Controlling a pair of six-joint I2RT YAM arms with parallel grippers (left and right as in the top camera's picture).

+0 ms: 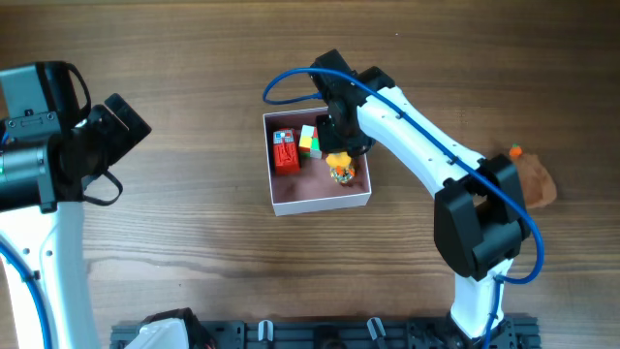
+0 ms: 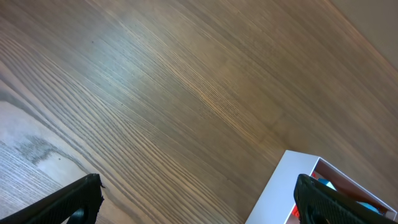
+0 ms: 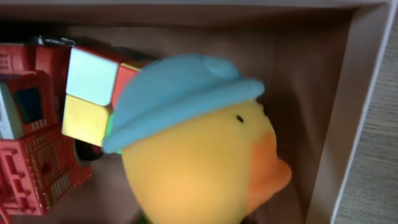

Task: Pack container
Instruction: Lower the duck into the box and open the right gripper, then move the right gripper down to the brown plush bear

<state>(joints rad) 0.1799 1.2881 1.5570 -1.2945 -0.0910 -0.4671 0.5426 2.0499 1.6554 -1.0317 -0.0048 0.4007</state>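
Observation:
The container [image 1: 320,206] is a square white-walled box with a dusty-pink inside, at the middle of the table. In it lie a red toy truck [image 1: 285,151] and a coloured cube [image 1: 309,141]. My right gripper [image 1: 341,145] reaches down into the box's right half and is opening at a yellow duck with a blue cap [image 1: 341,169]. In the right wrist view the duck [image 3: 199,155] fills the frame and hides the fingers, with the cube [image 3: 90,93], the truck [image 3: 28,155] and the box wall [image 3: 339,124] around it. My left gripper [image 2: 199,199] is open and empty, left of the box corner [image 2: 280,193].
A brown lump [image 1: 535,184] with a small orange piece [image 1: 516,151] lies at the far right of the wooden table. A black rack [image 1: 320,334] runs along the front edge. My left arm [image 1: 58,145] stands at the far left.

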